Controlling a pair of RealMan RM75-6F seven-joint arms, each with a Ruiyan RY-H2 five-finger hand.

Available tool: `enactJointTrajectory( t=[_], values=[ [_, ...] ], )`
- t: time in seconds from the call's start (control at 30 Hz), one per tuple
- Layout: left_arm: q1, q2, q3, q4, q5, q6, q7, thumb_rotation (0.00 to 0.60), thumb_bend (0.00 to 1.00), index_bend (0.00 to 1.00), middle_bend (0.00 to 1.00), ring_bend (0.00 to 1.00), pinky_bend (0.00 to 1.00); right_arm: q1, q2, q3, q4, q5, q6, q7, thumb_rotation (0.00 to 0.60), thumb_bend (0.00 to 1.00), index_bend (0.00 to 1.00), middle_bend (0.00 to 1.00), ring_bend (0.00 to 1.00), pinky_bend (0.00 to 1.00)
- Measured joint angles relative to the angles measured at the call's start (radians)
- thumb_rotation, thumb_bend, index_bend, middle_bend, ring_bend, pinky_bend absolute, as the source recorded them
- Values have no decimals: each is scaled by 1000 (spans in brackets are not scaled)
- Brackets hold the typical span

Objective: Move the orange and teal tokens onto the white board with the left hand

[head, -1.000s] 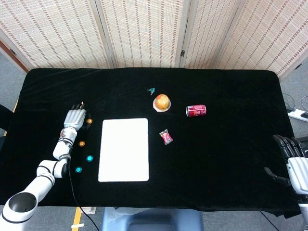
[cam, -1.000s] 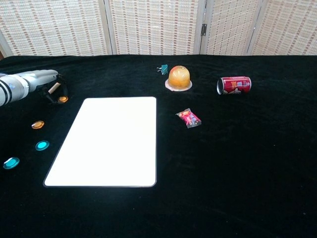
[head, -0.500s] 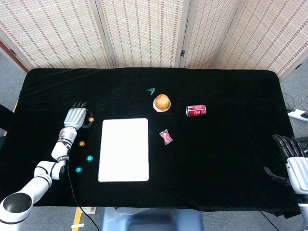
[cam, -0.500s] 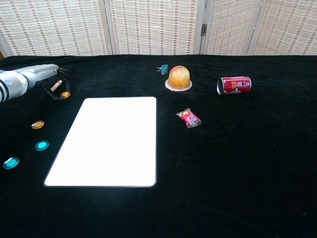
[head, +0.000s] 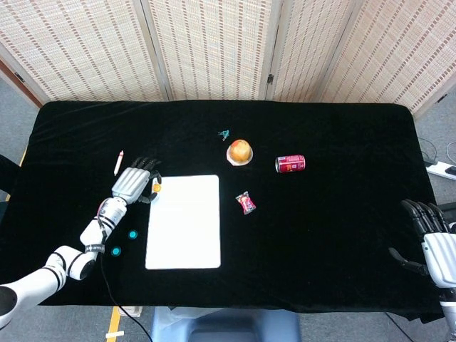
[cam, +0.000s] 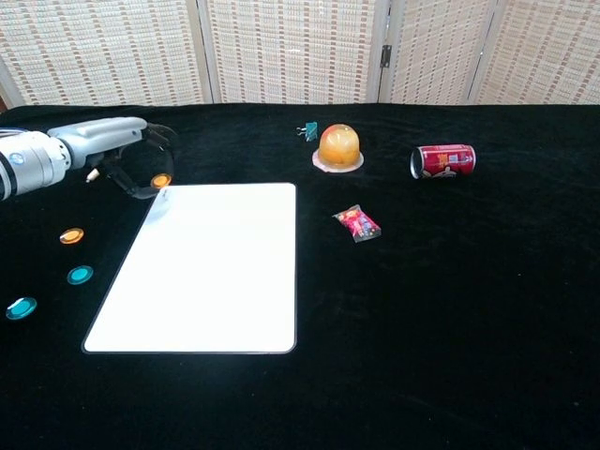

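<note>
Left robot hand point(cam: 127, 150) pinches an orange token point(cam: 161, 180) in curled fingertips, just above the white board's point(cam: 206, 272) far-left corner. Right robot hand point(head: 433, 235) spread, holding nothing.

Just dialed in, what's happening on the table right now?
The left hand holds an orange token right at the far left corner of the white board. A second orange token and two teal tokens lie on the cloth left of the board. The board is bare. The right hand idles at the table's right edge.
</note>
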Motion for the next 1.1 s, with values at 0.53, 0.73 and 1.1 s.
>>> enactJointTrajectory(
  t=[0.53,0.73,1.1],
  values=[
    [0,76,63,-251,43,19,184,600,407,267,117,13,0,-2,-3,-1,4,-2,3,3,600,270,65,112,66,30],
    [27,110,70,-287,30,47,199,600,408,355,116,13,0,-2,-4,-1,4,-6,4,4,600,270,65,112,64,30],
    [140,155,125,-288,30,138,161,600,410,444,116,14,0,7,-9,-3,3,-25,4,1,600,270,65,113,61,30]
  ],
)
